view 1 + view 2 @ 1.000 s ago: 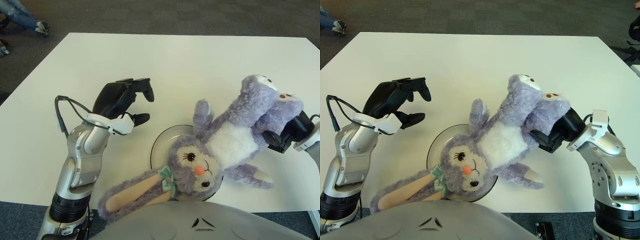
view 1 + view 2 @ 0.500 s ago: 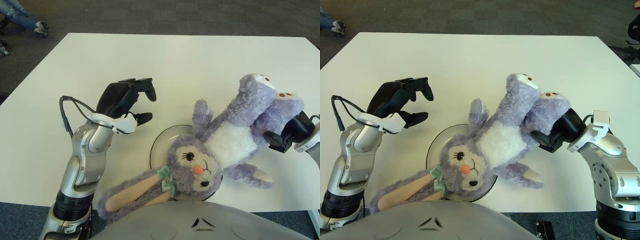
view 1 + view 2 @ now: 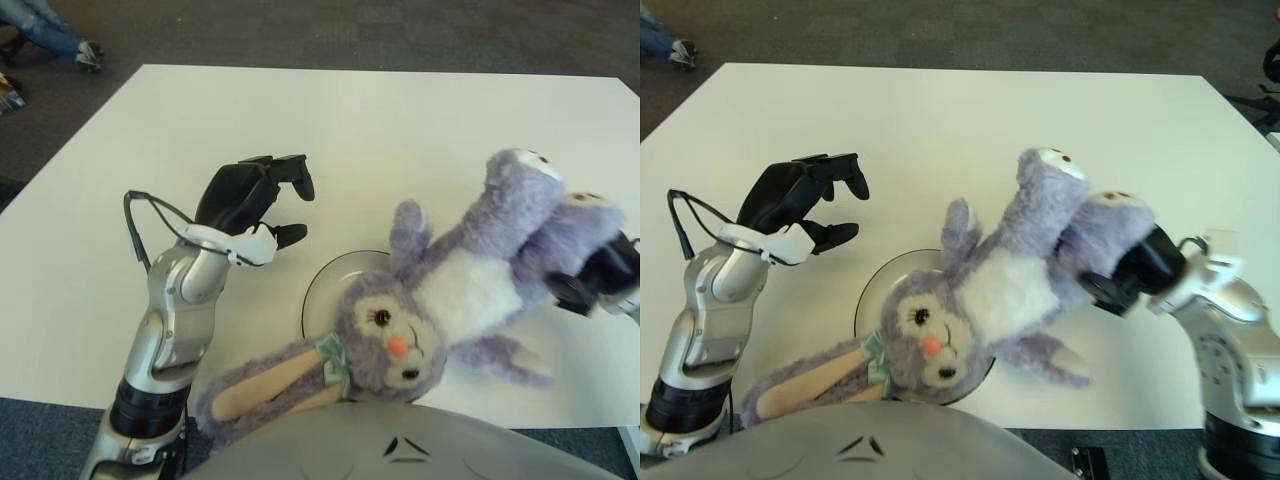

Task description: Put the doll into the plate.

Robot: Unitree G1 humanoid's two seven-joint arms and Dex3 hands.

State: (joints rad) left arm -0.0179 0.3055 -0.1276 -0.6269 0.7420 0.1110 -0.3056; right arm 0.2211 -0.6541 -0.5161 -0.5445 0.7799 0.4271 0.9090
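Rightward, the right robot hand (image 3: 1130, 280) grips the doll (image 3: 990, 290) overhanging the plate (image 3: 872, 295).

No text, label, brand, number or sign can be read anywhere in these views.
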